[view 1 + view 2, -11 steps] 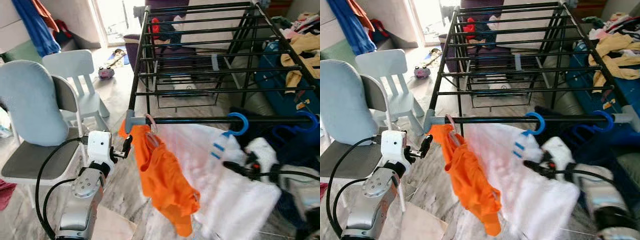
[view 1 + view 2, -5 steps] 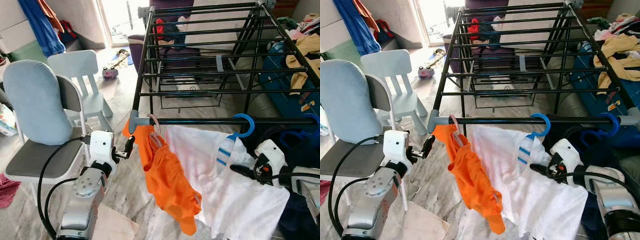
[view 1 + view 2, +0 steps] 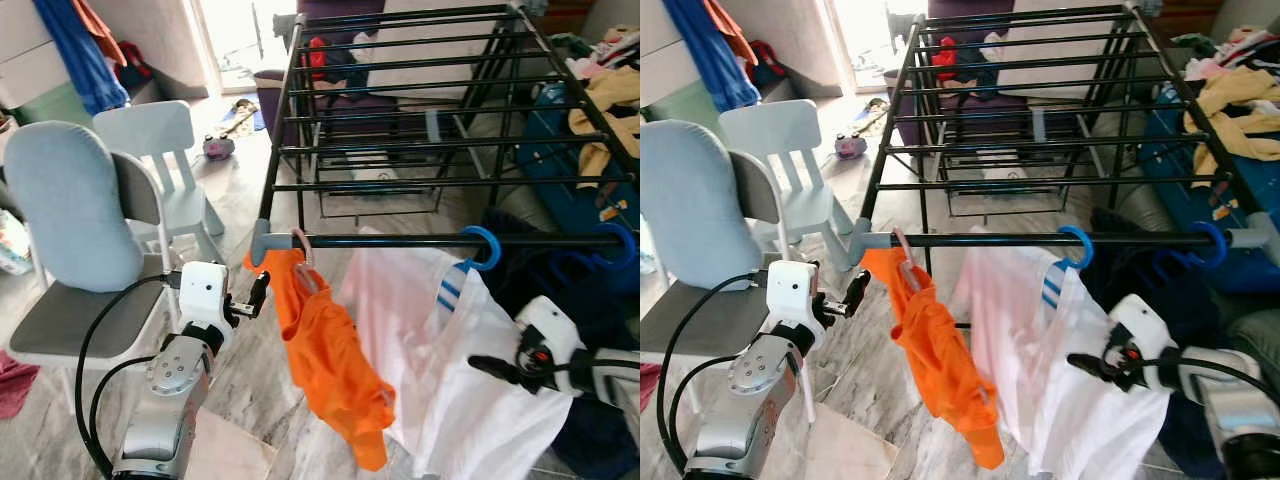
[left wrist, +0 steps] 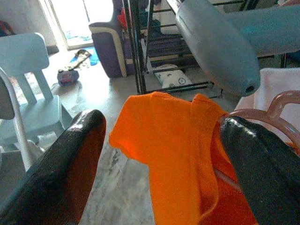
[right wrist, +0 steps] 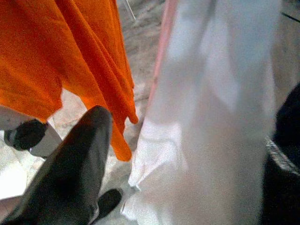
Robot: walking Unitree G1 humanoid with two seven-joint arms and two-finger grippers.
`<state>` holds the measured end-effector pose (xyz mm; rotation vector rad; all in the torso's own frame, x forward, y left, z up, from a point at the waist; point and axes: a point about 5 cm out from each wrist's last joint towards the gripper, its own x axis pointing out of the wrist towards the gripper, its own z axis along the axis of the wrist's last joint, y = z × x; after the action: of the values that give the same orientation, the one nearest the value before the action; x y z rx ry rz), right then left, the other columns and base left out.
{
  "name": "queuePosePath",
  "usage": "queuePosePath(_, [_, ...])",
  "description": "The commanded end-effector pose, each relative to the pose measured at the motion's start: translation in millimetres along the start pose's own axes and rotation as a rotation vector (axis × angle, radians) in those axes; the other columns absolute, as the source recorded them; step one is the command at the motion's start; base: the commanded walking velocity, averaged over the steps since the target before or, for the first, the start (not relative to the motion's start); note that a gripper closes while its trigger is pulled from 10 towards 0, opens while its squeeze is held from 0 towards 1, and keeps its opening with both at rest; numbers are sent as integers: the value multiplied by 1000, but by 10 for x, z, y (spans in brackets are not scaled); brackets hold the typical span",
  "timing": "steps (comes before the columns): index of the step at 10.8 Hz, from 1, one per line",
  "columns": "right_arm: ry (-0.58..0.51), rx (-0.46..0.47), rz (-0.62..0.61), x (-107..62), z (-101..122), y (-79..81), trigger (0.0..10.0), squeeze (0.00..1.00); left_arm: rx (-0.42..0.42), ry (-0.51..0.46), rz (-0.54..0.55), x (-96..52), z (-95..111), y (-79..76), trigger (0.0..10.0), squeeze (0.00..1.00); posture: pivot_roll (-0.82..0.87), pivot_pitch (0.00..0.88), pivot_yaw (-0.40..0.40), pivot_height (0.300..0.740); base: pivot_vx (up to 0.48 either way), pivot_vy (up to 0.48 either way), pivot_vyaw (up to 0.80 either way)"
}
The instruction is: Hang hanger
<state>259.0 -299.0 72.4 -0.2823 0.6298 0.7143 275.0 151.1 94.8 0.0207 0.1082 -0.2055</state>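
Marble floor below; blue hanger (image 3: 482, 246) hangs above right gripper (image 3: 480, 364)

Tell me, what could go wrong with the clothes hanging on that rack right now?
The white garment hangs from a blue hanger on the rack's front bar, and the right pincer is close against the cloth; pulling away could snag it and drag the hanger sideways or off. The orange garment sits bunched on a pink hanger at the very end of the bar, beside the open left pincer; a bump might knock it loose.
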Motion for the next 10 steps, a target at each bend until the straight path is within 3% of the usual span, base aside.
queuePosePath(1, [17,-3,10,-29,-8,-19,10000,518,13,11,9,8,-4,26,10000,0,-201,0,110,740,0,0,0])
queuePosePath(2, [17,-6,6,-36,-7,-36,10000,0,12,12,7,8,-6,22,10000,0,-201,0,111,740,0,0,0])
queuePosePath(3, [-1,4,9,-35,10,-46,941,0,11,13,8,7,-8,21,10000,0,-200,0,111,740,0,0,0])
queuePosePath(4, [-12,11,6,-19,41,-63,0,0,12,13,7,5,-10,21,10000,0,-199,0,111,740,0,0,0])
queuePosePath(10, [-66,-14,-4,259,249,-40,0,0,13,15,3,4,-12,6,10000,0,-192,0,106,740,0,0,0])
